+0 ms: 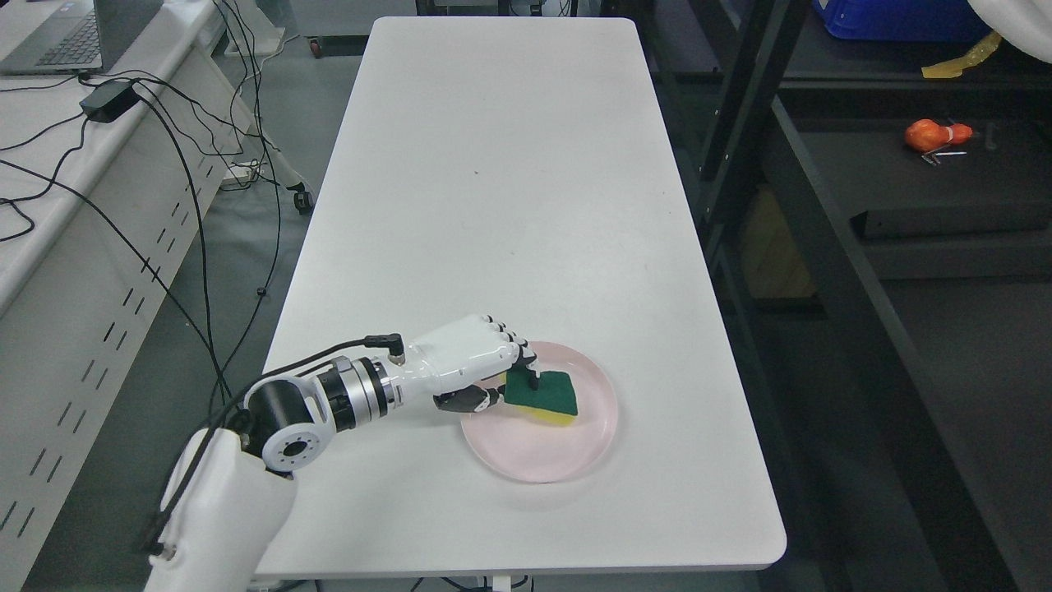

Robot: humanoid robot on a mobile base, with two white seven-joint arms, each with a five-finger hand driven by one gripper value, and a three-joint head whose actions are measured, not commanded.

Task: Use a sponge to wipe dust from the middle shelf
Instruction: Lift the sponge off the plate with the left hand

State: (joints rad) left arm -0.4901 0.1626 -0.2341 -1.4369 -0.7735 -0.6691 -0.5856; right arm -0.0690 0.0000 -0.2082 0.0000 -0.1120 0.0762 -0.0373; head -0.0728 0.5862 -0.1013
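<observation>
A green-topped yellow sponge lies in a pink plate near the front of the white table. My left hand reaches in from the lower left, and its curled fingers close on the sponge's left end, thumb below. The sponge still rests on the plate. A dark metal shelf rack stands to the right of the table. The right arm is out of view.
On the rack's shelf lie an orange object and a blue bin higher up. A desk with a laptop, a power adapter and trailing cables stands at the left.
</observation>
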